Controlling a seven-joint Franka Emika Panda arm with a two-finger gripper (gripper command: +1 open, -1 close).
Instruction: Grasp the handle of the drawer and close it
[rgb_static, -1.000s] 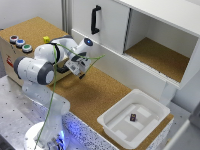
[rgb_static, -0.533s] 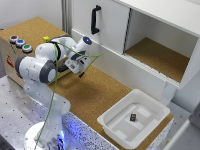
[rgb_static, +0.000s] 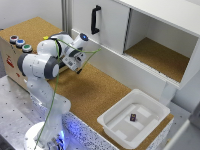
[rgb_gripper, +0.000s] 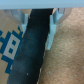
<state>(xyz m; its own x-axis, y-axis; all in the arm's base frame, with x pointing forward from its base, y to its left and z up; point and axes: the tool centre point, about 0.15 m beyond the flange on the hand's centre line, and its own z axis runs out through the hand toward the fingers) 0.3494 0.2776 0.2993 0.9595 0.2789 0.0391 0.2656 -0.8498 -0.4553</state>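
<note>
The white jointed robot arm reaches sideways toward the cork-topped wooden box at the exterior view's left, its wrist and gripper pressed in beside that box, just above the cork-covered table. In the wrist view the two pale translucent fingers stand on either side of the short black curved handle, one on each flank and touching it, so they look clamped on the bar. Behind the handle lies the light-tan wooden front of the small drawer, which carries a blue pixelated print; how far the drawer stands out of the box cannot be told, since the arm hides it in the exterior view. Three round coloured buttons sit on the box's top. Behind the arm stands a large white cabinet with a long black door handle and an open compartment floored in cork. Toward the exterior view's right, well apart from the gripper, a white plastic tub rests on the table with a small dark object inside
</note>
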